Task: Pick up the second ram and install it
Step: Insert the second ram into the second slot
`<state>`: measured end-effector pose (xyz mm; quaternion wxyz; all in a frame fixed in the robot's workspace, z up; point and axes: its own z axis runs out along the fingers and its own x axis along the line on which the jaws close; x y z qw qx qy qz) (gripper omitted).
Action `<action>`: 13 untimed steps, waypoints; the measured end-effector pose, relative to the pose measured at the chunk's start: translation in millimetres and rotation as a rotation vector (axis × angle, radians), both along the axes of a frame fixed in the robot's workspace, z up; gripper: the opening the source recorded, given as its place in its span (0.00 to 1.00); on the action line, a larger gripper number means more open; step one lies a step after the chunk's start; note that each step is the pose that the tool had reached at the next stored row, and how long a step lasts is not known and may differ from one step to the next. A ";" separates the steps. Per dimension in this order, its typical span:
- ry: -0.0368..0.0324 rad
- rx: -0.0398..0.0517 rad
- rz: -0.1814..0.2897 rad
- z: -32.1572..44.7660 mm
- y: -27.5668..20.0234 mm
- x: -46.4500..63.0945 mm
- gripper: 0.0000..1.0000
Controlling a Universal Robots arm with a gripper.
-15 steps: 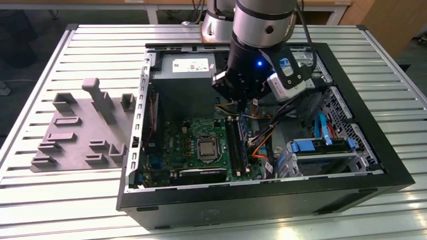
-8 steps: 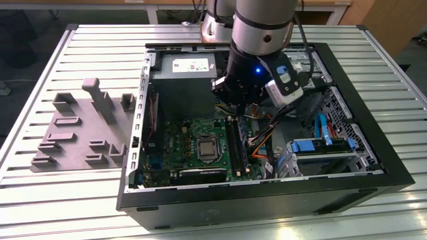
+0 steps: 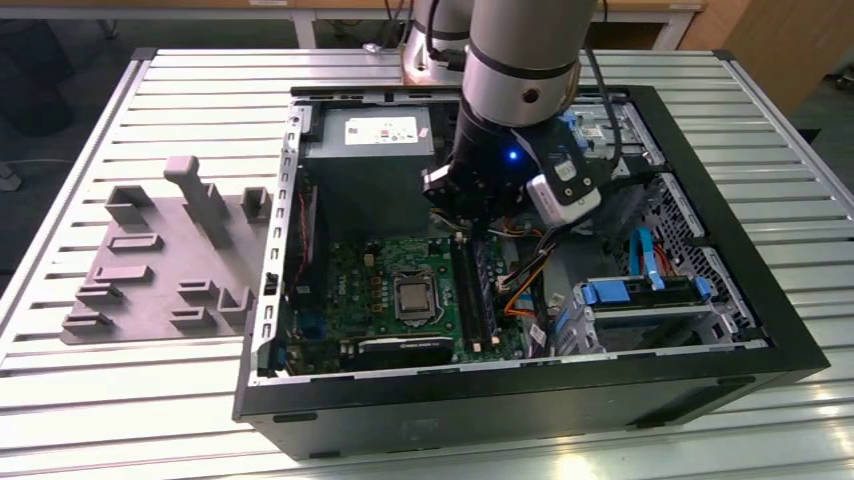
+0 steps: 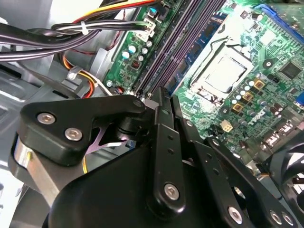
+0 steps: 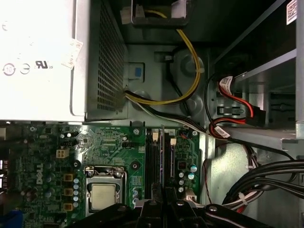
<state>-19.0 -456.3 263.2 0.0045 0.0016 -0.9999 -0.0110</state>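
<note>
End effector (image 4: 159, 95) closed on the second ram (image 5: 162, 156) — over the slots (image 5: 151, 161).

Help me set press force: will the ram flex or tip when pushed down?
Probably stiff: the ram is a thin flat board standing on edge among the slots. Being so narrow, it may tip sideways under an off-centre push. Likely light, and could crack if bent.

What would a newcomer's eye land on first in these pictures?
The robot arm reaching down into the open computer case, its gripper right over the memory slots beside the bare processor on the green motherboard. Then the grey tray of raised blocks on the slatted table, at the exterior view's left.
</note>
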 end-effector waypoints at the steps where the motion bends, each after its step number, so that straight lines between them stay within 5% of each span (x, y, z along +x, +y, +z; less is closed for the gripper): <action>1: 0.0001 -0.0001 0.000 -1.5 0.0 0.0 0.14; 13: 0.0004 -0.0001 -0.002 -10.6 -0.7 -2.0 0.14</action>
